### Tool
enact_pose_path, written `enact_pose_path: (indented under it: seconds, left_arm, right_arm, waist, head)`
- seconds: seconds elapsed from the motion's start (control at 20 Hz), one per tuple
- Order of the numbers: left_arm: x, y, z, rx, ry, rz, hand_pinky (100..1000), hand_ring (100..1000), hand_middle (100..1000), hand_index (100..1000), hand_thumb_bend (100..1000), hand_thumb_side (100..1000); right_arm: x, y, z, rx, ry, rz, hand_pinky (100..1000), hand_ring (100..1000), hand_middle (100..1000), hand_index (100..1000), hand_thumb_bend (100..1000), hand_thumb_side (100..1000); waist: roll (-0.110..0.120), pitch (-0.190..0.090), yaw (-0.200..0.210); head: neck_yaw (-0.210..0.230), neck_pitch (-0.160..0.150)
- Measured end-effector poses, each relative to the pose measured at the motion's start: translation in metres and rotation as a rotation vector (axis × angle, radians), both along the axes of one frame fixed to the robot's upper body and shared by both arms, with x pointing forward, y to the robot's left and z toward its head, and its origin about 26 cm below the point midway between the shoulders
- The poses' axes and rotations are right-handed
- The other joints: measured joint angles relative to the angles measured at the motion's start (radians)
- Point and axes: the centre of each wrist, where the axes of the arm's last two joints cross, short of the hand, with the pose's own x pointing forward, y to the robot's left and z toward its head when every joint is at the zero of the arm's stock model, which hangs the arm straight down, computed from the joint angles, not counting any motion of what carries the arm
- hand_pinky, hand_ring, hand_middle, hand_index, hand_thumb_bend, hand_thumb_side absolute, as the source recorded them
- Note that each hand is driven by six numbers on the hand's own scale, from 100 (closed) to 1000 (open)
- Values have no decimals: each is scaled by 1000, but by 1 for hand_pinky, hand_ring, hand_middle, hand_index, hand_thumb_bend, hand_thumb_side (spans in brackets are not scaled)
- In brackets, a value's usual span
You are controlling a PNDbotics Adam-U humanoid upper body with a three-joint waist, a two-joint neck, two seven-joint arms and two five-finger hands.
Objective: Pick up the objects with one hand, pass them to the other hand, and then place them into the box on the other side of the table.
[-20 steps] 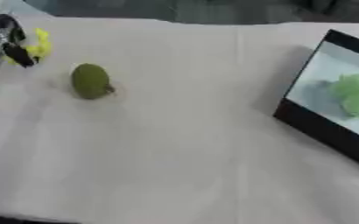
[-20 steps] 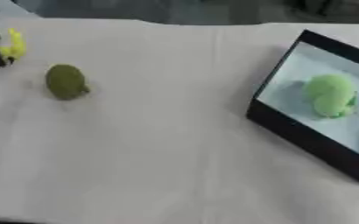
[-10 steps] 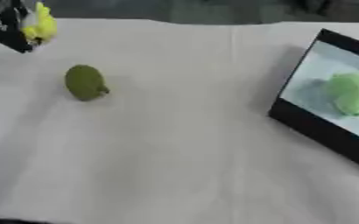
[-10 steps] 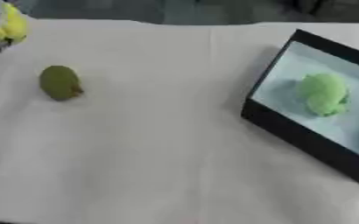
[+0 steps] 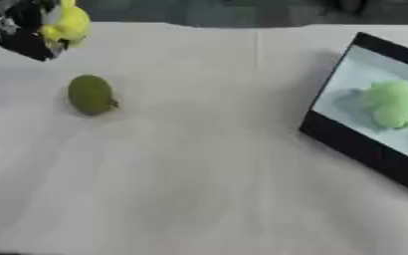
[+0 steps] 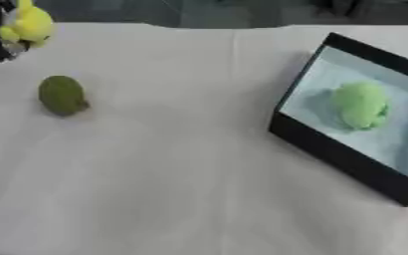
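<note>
My left hand [image 5: 20, 32] is at the top left corner, above the table, with its fingers curled round a small yellow object [image 5: 66, 25]. A dark green oval fruit [image 5: 91, 94] lies on the white table below that hand, apart from it. At the right stands a black-walled box [image 5: 347, 142] with a pale floor, and a light green rounded object [image 5: 388, 103] lies inside it. My right hand shows only a little, at the right edge of the right eye's view.
A white cloth [image 5: 199, 174] covers the table from the far edge to the near edge. The table's far edge runs along the top of the view, with dark floor behind it.
My left hand has risen and moved right with the yellow object. The whole picture has shifted a little, so the head has moved. The green fruit and the box stay put.
</note>
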Motion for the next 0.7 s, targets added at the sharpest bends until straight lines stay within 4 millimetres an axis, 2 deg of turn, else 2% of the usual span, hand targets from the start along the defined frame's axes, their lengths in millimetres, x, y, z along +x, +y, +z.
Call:
enact_pose_path:
  seconds: [0.15,0.2,0.25,0.35,0.7]
  left_arm:
    - [-9,-10,0,-40,-49,-40,601,449,301,431,100,167]
    - [-12,-14,-1,-51,-68,-52,601,448,302,431,100,164]
    - [-14,-18,-3,-61,-87,-63,601,448,301,430,100,158]
    - [-19,-25,-7,-74,-120,-81,602,452,304,432,100,128]
    - [-25,-44,-27,-66,-232,-92,614,456,305,435,100,127]
  right_arm:
    - [-2,7,10,-27,-27,29,762,789,749,694,169,210]
    - [-3,11,14,-37,-38,39,764,791,750,695,223,223]
    - [-4,14,18,-47,-48,51,766,793,753,698,193,198]
    - [-6,23,26,-68,-62,75,769,797,757,701,225,194]
    - [-13,58,42,-141,-30,135,774,812,773,709,248,220]
  waist:
    - [0,-3,0]
    - [0,-4,1]
    - [0,-6,1]
    - [0,-9,1]
    - [0,-14,1]
  head:
    - [-5,0]
    - [-8,0]
    - [-10,0]
    - [-16,1]
    - [-40,11]
